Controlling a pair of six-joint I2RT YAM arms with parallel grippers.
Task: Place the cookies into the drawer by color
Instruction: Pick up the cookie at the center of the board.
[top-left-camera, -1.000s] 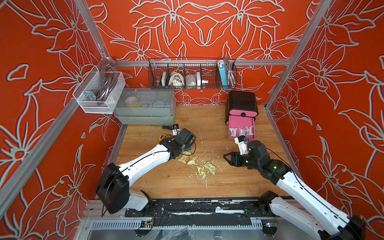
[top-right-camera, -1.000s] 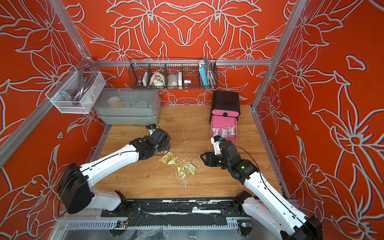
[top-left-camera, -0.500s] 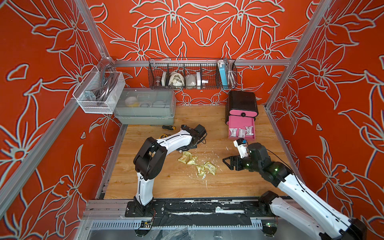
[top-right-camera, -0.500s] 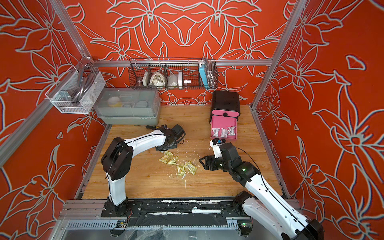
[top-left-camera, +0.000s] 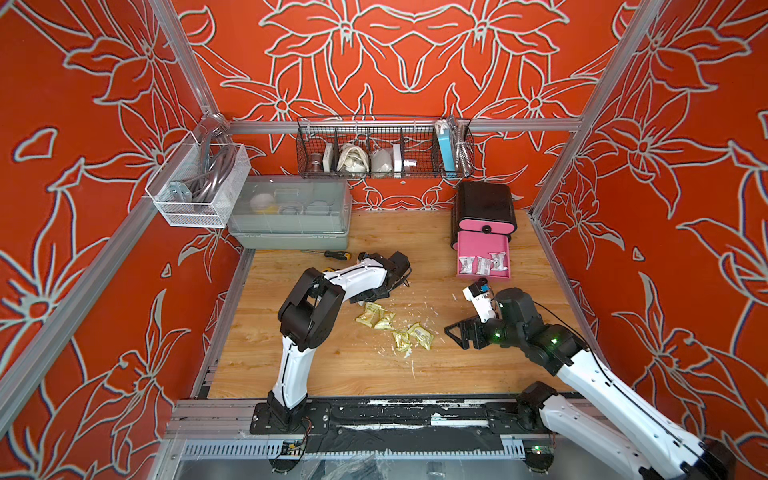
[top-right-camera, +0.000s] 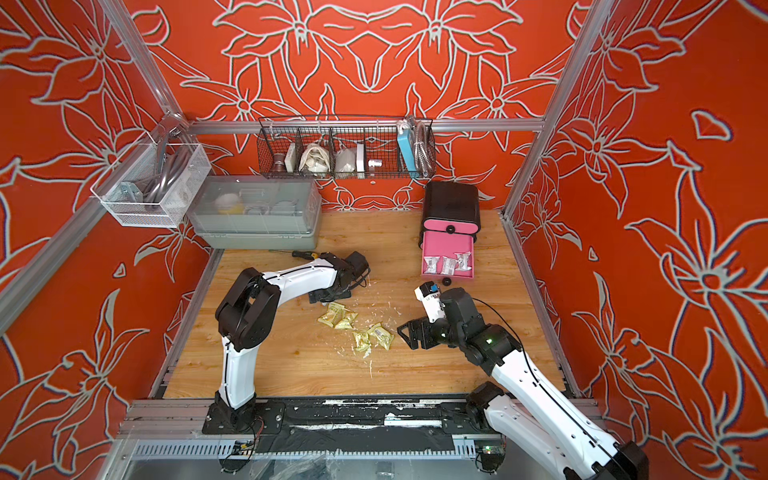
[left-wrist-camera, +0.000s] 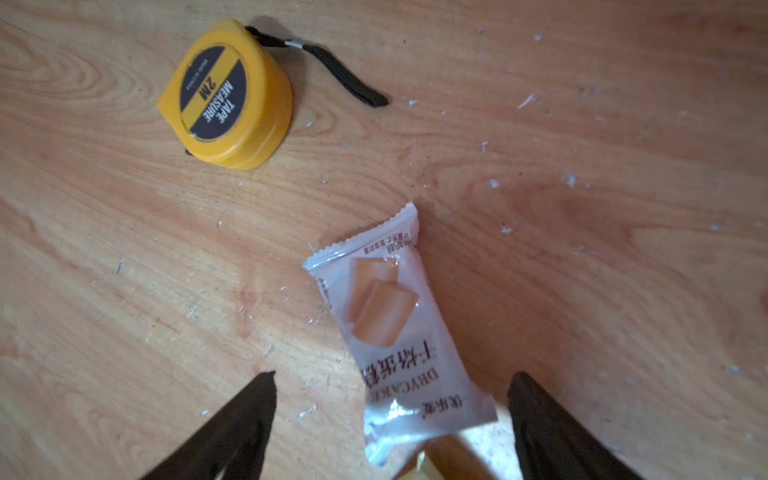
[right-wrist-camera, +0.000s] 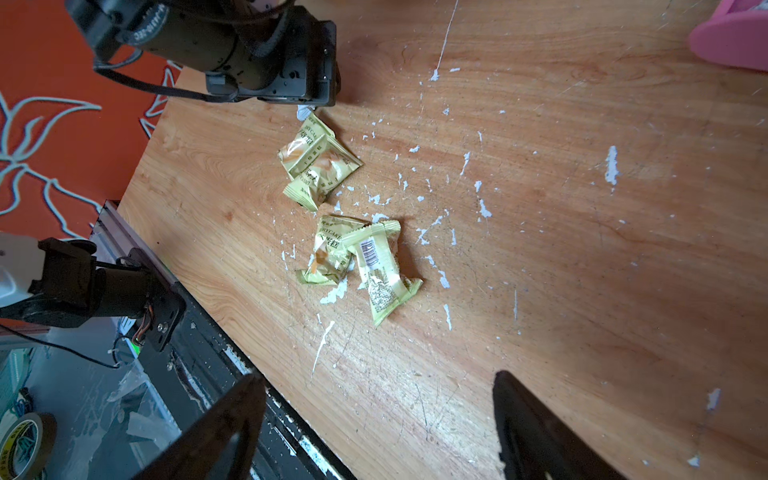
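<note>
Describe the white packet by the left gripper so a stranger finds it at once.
On the wooden table, find the open left gripper, near the yellow tape measure. The white packet lies flat with one end between its fingers. It alone is silver-white with brown cakes printed on it, unlike the yellow-green packets nearby.

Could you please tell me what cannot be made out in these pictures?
- White-silver packet: the left arm hides it in both top views; only the left wrist view shows it.
- Top drawer: shut, so its front hides the contents in both top views.
- Packets in the open drawer: print too small to read in the top views.
- Grey bin: its cloudy lid blurs the contents.
</note>
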